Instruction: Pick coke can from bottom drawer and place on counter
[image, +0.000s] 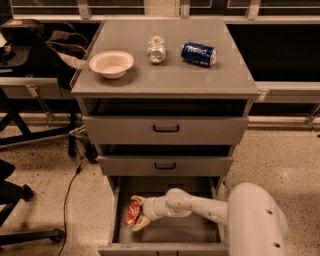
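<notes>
The coke can (132, 213), red-orange with white markings, lies at the left side of the open bottom drawer (175, 235). My gripper (137, 215) reaches in from the right on a white arm, and its fingers sit around the can, shut on it. The can is near the drawer floor by the left wall. The counter (165, 75) is the grey top of the cabinet, above the two upper drawers.
On the counter stand a white bowl (111, 64) at the left, a silver-white can (156, 49) in the middle and a blue Pepsi can (198, 53) lying at the right. Chair legs and a cable (70, 185) lie on the floor at the left.
</notes>
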